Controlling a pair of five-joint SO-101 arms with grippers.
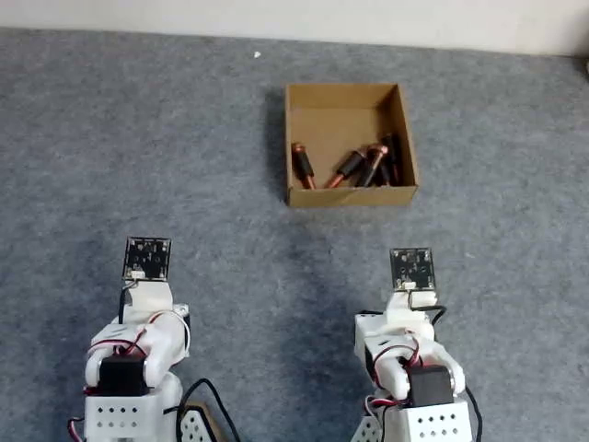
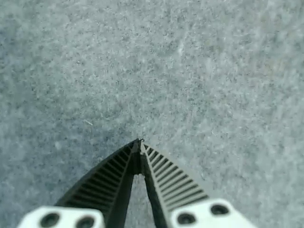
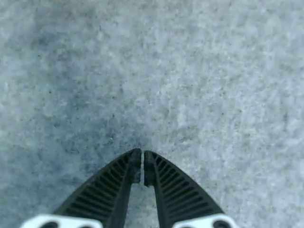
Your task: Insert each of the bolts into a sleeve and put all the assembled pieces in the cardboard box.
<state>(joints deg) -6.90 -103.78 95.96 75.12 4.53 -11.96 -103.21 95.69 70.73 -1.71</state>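
The cardboard box [image 1: 398,133] stands at the back middle of the grey carpet. Inside it lie several copper bolts in black sleeves [image 1: 361,167], one apart at the box's left side [image 1: 303,163]. Both arms are folded back near the front edge, well short of the box. My left gripper [image 2: 139,145] hangs shut over bare carpet with nothing between its ribbed black fingers [image 2: 114,175]. My right gripper [image 3: 142,156] is shut too, its tips nearly touching above the carpet. From above, the left arm [image 1: 147,304] is at front left and the right arm [image 1: 409,313] at front right.
Grey carpet [image 1: 184,147] covers the whole table. A pale wall strip [image 1: 368,18] runs along the back edge. Cables [image 1: 207,405] trail beside the arm bases at the front.
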